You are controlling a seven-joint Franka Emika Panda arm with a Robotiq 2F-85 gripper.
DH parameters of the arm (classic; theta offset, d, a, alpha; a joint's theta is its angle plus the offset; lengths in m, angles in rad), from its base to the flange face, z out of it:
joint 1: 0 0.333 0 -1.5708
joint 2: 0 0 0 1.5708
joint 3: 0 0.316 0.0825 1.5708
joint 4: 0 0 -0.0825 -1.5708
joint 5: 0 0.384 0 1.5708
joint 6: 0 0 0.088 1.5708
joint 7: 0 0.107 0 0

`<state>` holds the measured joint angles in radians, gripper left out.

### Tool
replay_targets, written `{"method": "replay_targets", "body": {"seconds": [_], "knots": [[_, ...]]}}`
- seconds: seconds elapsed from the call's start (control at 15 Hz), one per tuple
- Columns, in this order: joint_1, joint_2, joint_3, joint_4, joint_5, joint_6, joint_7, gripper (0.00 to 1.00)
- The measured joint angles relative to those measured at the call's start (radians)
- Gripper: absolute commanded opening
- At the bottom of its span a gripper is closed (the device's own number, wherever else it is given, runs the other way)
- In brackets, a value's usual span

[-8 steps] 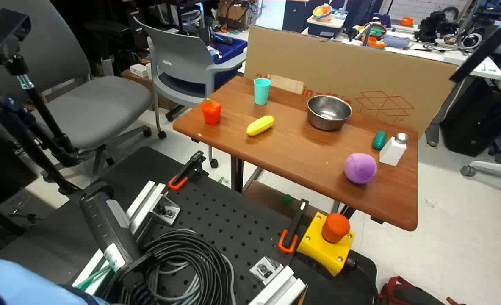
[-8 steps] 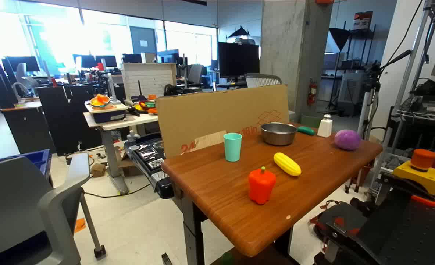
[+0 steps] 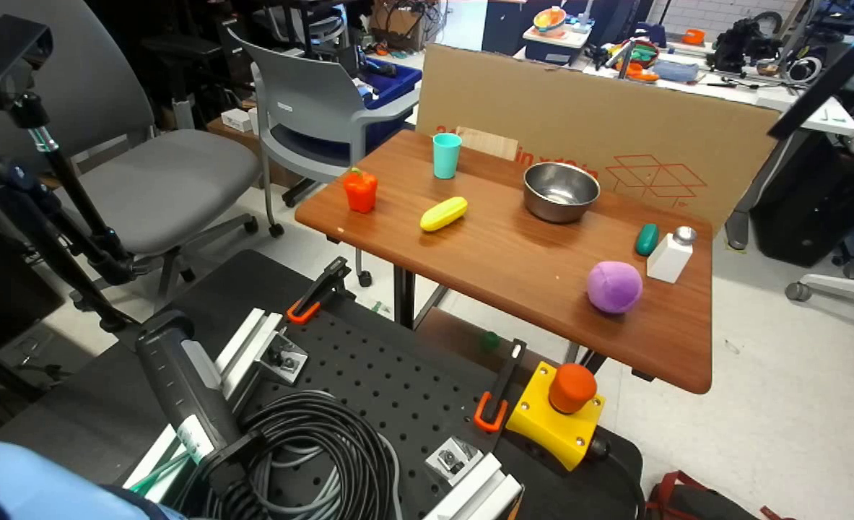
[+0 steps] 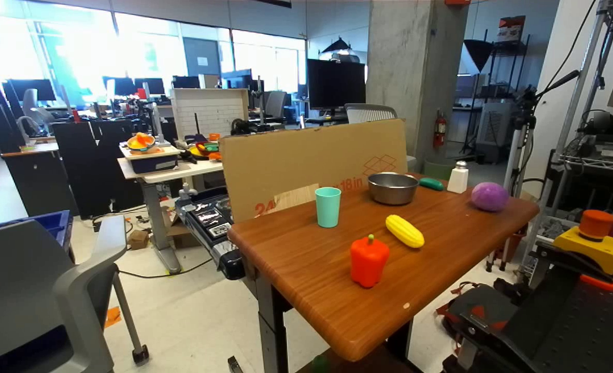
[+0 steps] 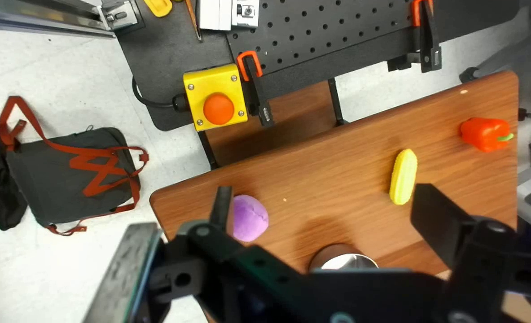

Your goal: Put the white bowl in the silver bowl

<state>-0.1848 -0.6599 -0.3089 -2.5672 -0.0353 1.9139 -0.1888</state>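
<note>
The only white thing on the table is a blocky, shaker-like piece with a grey cap, taken as the white bowl [image 3: 666, 261]. It stands upright at one end of the table, and also shows in an exterior view [image 4: 458, 180]. It is hidden in the wrist view. The silver bowl [image 3: 555, 209] stands upright near the cardboard, and looks empty; it also shows in an exterior view [image 4: 391, 192]. In the wrist view the silver bowl [image 5: 330, 255] is partly hidden by the gripper body. My gripper [image 5: 326, 197] is open and empty, high above the table. It is partly seen in one of the exterior views.
A purple ball [image 3: 614, 287] and a green piece [image 3: 647, 239] lie by the white piece. A yellow corn [image 3: 444, 214], teal cup [image 3: 446, 155] and red pepper [image 3: 361, 191] stand farther along the table. A cardboard sheet [image 3: 578, 108] stands along the table's edge.
</note>
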Motion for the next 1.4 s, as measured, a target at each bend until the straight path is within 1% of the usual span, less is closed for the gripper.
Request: {"method": "replay_targets", "body": {"seconds": [0.2,0.33,0.6,0.73,1.13,1.4], "knots": [[0.000,0.036,0.007,0.011,0.000,0.053,0.046,1.00],[0.000,0.112,0.007,0.047,0.002,0.113,0.086,1.00],[0.007,0.355,-0.004,0.172,0.002,0.224,0.165,1.00],[0.007,0.486,-0.001,0.245,0.006,0.262,0.196,1.00],[0.004,0.884,0.031,0.517,0.047,0.325,0.279,1.00],[0.004,1.099,0.048,0.697,0.052,0.348,0.341,1.00]]}}
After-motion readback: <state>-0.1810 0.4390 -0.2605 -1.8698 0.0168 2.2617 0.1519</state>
